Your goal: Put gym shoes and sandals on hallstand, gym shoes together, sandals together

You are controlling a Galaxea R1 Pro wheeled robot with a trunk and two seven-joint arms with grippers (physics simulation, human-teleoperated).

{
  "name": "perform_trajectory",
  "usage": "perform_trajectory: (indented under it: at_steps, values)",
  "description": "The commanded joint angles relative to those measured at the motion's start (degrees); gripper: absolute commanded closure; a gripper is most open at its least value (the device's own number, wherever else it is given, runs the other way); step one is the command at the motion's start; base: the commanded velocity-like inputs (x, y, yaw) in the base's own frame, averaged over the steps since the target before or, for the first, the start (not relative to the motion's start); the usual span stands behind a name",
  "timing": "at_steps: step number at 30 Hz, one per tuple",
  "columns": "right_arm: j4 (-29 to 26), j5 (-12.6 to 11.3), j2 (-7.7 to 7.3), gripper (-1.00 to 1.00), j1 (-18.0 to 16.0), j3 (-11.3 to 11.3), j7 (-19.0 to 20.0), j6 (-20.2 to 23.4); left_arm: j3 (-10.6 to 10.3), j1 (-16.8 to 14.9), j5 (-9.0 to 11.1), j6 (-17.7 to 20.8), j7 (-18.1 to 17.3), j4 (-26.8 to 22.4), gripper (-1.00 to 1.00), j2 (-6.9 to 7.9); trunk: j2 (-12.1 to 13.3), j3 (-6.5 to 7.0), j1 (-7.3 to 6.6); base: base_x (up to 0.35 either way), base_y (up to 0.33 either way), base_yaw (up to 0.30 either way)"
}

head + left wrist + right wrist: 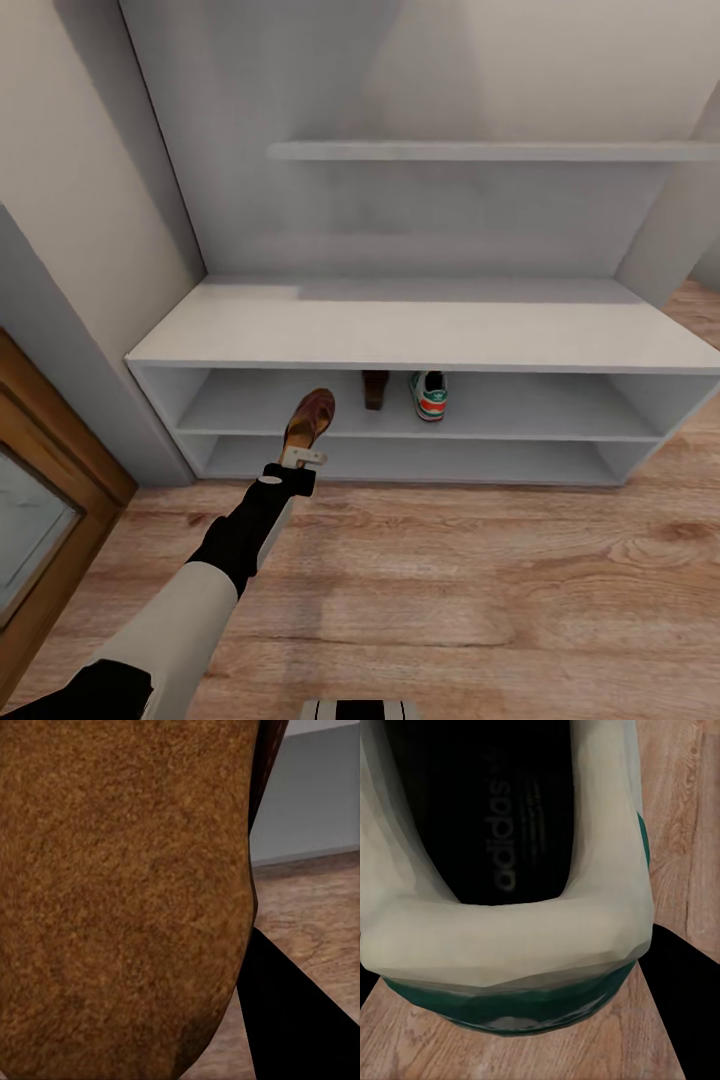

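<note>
Light brown wood-grain plank floor (500, 590) runs up to the foot of a pale grey wall (560, 60). A cream side wall (70, 150) stands at the left, meeting a grey corner strip (60, 330). Lower left, a brown wooden door frame (60, 450) borders a pale glazed panel (25, 530). The light is soft and even, with faint shadows on the wall.

Matt, smooth pale grey hallstand (420, 335); wood-grain plank corridor floor (480, 590); held sandal (308, 418) shows a rough, suede-like brown sole; gym shoe (510, 937) collar smooth, matt white.
</note>
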Motion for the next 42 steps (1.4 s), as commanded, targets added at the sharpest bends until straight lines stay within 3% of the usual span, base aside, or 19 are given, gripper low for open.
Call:
perform_trajectory:
  at_steps: [1, 8, 37, 42]
  values:
    - [0.0, -0.3, -0.01, 1.0, -0.1, -0.1, 0.1, 0.3, -0.2, 0.0, -0.5, 0.4, 0.2, -0.1, 1.0, -0.01, 0.0, -0.05, -0.01, 0.117, 0.0, 0.0]
    - [0.0, -0.3, -0.01, 1.0, -0.1, -0.1, 0.1, 0.3, -1.4, 0.0, -0.5, 0.5, 0.2, -0.1, 1.0, -0.09, 0.0, -0.05, -0.01, 0.187, 0.0, 0.0]
    - [0.0, -0.3, -0.01, 1.0, -0.1, -0.1, 0.1, 0.3, -2.0, 0.0, -0.5, 0.5, 0.1, -0.1, 1.0, -0.23, 0.0, -0.05, -0.01, 0.155, 0.0, 0.0]
    - [0.0, -0.3, -0.01, 1.0, -0.1, -0.1, 0.1, 0.3, -3.8, 0.0, -0.5, 0.5, 0.1, -0.1, 1.0, -0.23, 0.0, -0.05, -0.01, 0.017, 0.0, 0.0]
